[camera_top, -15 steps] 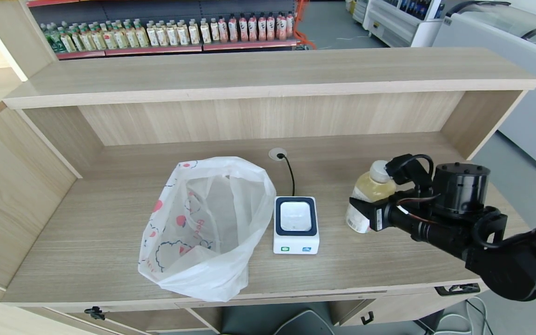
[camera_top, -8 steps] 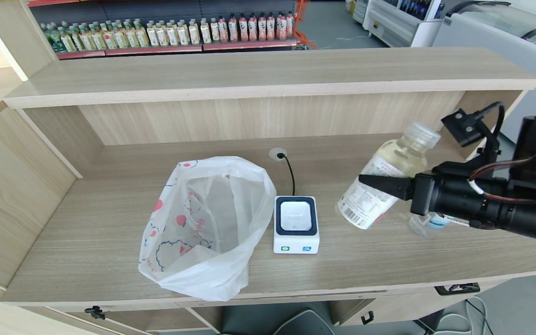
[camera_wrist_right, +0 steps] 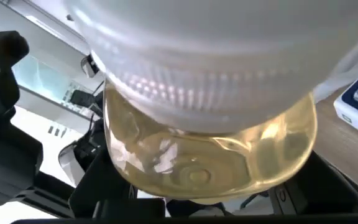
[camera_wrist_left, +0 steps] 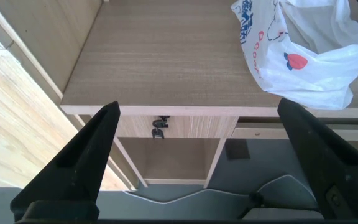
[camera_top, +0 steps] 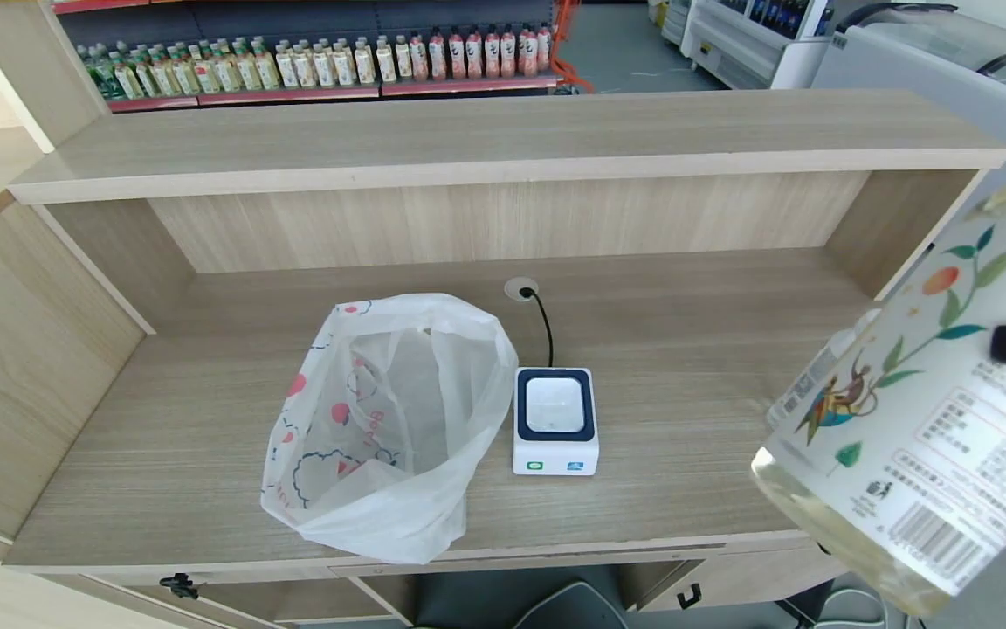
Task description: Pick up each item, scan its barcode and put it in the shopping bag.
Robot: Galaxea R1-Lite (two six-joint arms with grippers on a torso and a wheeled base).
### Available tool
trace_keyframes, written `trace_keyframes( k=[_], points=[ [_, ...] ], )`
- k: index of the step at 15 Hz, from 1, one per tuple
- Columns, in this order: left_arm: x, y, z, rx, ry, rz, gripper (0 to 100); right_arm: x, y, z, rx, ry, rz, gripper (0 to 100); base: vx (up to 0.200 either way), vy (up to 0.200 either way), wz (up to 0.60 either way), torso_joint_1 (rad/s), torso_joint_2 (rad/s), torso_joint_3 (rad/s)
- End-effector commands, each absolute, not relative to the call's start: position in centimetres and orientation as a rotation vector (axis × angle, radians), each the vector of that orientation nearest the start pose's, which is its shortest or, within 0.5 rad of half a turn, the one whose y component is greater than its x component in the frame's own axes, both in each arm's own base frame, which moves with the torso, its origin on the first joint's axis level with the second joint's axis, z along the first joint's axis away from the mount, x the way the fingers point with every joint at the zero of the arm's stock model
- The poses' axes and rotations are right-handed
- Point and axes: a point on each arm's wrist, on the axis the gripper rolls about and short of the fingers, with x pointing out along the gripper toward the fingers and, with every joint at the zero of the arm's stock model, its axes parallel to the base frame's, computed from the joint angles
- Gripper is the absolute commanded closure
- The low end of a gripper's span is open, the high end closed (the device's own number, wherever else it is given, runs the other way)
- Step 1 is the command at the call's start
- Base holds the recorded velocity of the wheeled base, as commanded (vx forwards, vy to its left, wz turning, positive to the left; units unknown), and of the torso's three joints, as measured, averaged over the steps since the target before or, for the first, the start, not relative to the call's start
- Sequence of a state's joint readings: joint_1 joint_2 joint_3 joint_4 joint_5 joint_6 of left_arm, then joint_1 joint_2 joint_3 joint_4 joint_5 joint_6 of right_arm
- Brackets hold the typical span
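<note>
While one is aloft, two bottles (camera_top: 913,419), one bag (camera_top: 389,428).

Bright even daylight — bottle (camera_top: 922,419) looms blurred, edges bowed.

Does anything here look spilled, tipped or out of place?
Nothing spilled or damaged. The bottle is tilted in the air at the right, held, not fallen. The bag stands open beside the scanner on the counter.

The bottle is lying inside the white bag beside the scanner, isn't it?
Not quite. The bottle is not inside the white bag; it is held up in the air, off to the right of the scanner. The head view shows this. The bag does sit beside the scanner.
</note>
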State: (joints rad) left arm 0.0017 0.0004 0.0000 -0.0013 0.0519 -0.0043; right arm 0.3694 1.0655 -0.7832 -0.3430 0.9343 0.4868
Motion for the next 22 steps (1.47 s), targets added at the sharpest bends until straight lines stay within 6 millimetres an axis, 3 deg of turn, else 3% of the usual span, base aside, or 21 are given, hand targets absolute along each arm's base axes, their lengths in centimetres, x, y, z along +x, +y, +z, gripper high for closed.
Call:
trace_keyframes(
  k=[1, 8, 22],
  points=[
    [-2.3, 0.1, 7.6, -0.005, -0.002, 0.054, 0, 10.1, 5.9, 30.3, 0.398, 0.211, 1.335, 100, 0.0, 0.0, 0.0, 0.0, 0.0, 0.0],
    [-2.3, 0.1, 7.6, -0.005, -0.002, 0.054, 0, 8.8, 5.5, 30.4, 0.435, 0.283, 1.457, 100, 0.0, 0.0, 0.0, 0.0, 0.0, 0.0],
    [-2.3, 0.1, 7.6, -0.005, -0.002, 0.054, 0, 8.8, 5.1, 31.7, 0.484, 0.283, 1.425, 100, 0.0, 0.0, 0.0, 0.0, 0.0, 0.0]
  ],
)
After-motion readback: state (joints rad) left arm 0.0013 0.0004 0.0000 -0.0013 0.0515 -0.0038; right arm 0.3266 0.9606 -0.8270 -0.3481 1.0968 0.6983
